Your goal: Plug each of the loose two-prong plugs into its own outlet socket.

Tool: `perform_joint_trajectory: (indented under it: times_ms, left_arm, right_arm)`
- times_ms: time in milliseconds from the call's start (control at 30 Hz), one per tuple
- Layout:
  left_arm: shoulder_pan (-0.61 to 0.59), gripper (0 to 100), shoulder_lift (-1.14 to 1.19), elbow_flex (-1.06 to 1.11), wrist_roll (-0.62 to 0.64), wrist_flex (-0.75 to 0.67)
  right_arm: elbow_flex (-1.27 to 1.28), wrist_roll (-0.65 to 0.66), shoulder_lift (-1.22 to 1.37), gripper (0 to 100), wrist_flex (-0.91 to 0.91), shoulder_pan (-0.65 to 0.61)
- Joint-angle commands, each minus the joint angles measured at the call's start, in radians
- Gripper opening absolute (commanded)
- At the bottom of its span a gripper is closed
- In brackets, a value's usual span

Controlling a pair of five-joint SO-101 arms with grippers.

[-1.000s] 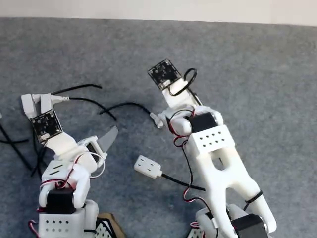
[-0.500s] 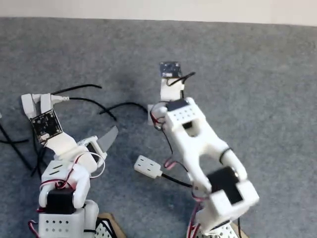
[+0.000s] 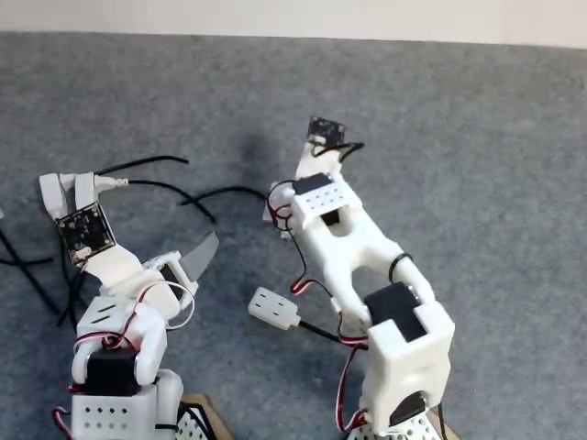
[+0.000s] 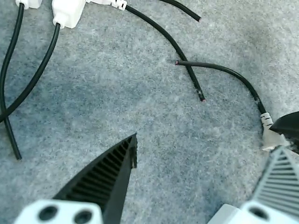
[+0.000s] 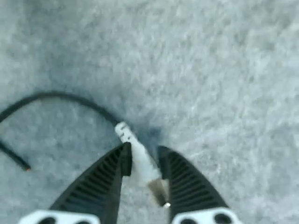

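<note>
- Progress on the right side: over the last second the right arm swung round from leaning off to the side and dropped over the loose plug (image 5: 140, 165).
- The right pincer (image 5: 143, 149) is now pinching that plug, one finger on each flank, with the metal prongs pointing back toward the wrist.
- The plug is low over the grey carpet (image 3: 477, 137), with its black cable trailing off. I honestly can't tell if it's lifted yet or still resting there.
- The left arm hasn't budged. The left pincer (image 4: 205, 144) is spread wide with nothing in it, hanging over the bare cable ends.
- The white outlet socket (image 3: 273, 307) is in the same spot as before, near the right arm's base and apart from the plug. Nothing is plugged into it.
- My read is the grab is basically done. What's left is carrying the plug to the socket and lining the prongs up with the slots, and that alignment looks like the fiddly bit.
</note>
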Motion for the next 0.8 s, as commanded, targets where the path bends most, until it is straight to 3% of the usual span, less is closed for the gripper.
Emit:
perform_joint_trajectory:
  times_ms: [0, 233, 400, 500, 700, 767]
  left_arm:
    - [0.013, 41, -0.007, -0.007, -0.002, -0.023]
    - [0.013, 41, -0.007, -0.007, -0.002, -0.023]
    - [0.013, 41, -0.007, -0.007, -0.002, -0.023]
    - [0.013, 41, -0.007, -0.007, -0.002, -0.023]
    - [0.013, 41, -0.007, -0.007, -0.002, -0.021]
    - [0.013, 41, -0.007, -0.007, -0.002, -0.021]
  right_arm:
    - [-0.045, -0.006, -0.016, 0.4, 0.048, 0.001]
    - [-0.171, 0.018, -0.016, 0.4, 0.237, 0.130]
    - [-0.239, 0.181, -0.010, 0.4, 0.298, 0.036]
    - [-0.237, 0.201, -0.010, 0.4, 0.364, -0.001]
    - [-0.239, 0.227, -0.007, 0.4, 0.280, 0.025]
    - [-0.243, 0.365, -0.007, 1.0, 0.269, 0.045]
